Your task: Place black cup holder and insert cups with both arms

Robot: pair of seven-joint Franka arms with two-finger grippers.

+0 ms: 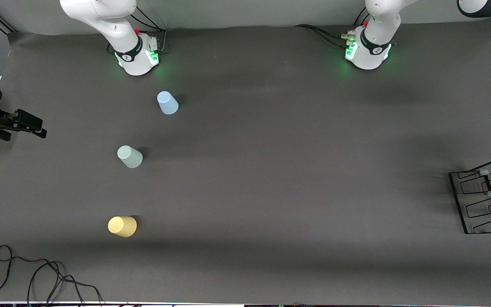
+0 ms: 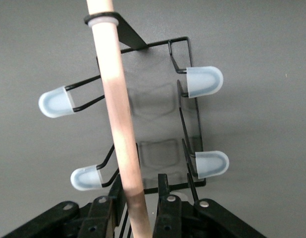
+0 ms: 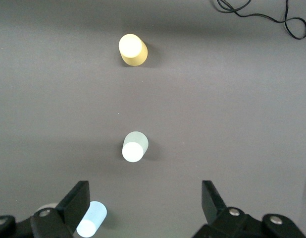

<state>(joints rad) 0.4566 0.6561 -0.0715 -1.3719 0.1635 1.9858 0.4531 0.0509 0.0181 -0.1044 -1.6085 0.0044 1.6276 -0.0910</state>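
A dark grey mat covers the table (image 1: 271, 170), with black cable (image 1: 36, 273) at its near edge. Three cups stand upside down toward the right arm's end: light blue (image 1: 167, 102), pale green (image 1: 129, 156), yellow (image 1: 122, 226). The one black cup holder (image 1: 480, 200) sits at the left arm's end, its wooden handle (image 2: 118, 124) between the left end effector's (image 2: 138, 208) fingers. The right end effector (image 3: 143, 208), spread wide, waits above the cups.

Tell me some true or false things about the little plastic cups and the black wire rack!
1. The small yellow plastic cup is nearest the front camera of the three cups. True.
2. The light blue plastic cup sits on a peg of the black wire rack. False: it stands upside down on the table.
3. The left gripper is around the rack's light wooden bar handle. True.
4. The right gripper holds the pale green plastic cup. False: its fingers are open and empty.
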